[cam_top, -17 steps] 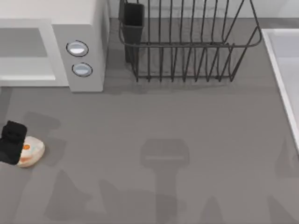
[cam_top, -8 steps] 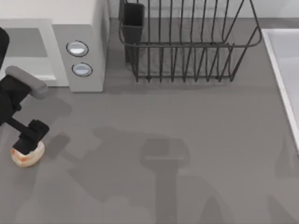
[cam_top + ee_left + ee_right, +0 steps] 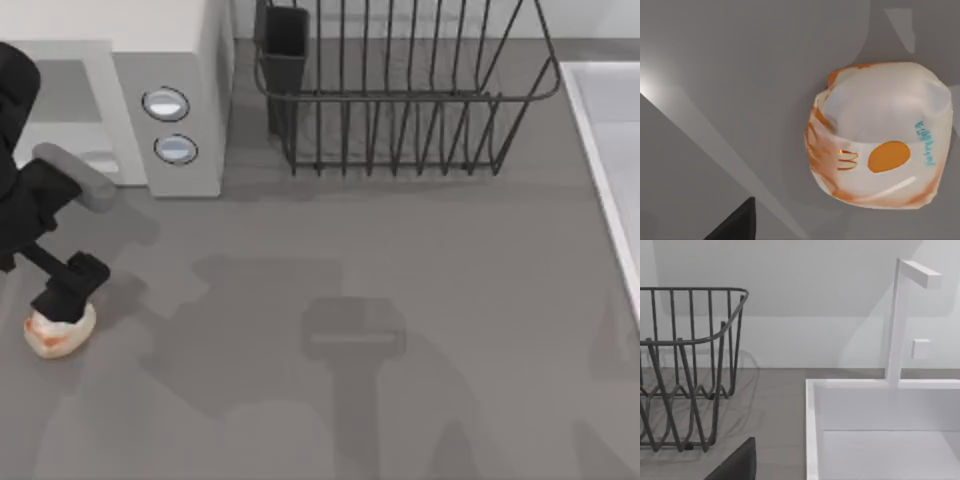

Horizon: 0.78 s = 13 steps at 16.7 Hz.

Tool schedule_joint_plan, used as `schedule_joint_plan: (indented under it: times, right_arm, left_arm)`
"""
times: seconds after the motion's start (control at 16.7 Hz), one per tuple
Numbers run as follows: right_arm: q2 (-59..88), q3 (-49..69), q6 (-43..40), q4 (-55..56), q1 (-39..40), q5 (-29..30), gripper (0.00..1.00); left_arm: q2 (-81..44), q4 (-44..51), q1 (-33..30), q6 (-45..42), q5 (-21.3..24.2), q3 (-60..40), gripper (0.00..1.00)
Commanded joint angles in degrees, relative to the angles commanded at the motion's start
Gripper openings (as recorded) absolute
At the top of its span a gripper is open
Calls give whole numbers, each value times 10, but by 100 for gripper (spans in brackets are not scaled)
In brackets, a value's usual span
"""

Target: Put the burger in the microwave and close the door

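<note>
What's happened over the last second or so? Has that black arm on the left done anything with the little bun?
The left arm has swung in from the table's left edge; its black tool now sits over the small cream, orange-spotted burger, which has stayed in place. It does not have hold of the burger. The white boxy microwave, the black wire dish rack and the white sink stayed put.

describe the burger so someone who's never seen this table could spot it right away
Start at the white microwave at the table's far left, then come toward the near edge along the left side. The burger lies there under the left gripper: a small pale, rounded wrapped bundle with an orange spot and reddish-orange edges, unlike the black wire rack.
</note>
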<state>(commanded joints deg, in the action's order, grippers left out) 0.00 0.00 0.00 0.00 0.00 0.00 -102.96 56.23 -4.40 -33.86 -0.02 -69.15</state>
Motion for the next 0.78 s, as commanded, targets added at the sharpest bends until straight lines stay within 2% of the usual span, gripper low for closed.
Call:
schedule_joint_plan:
  times: [0.3,0.78]
  right_arm:
    - [0,0,0,0,0,0,100]
    - [0,0,0,0,0,0,100]
  left_arm:
    - [8,-23,-3,4,0,32,100]
    - [-43,-136,-4,3,0,97,100]
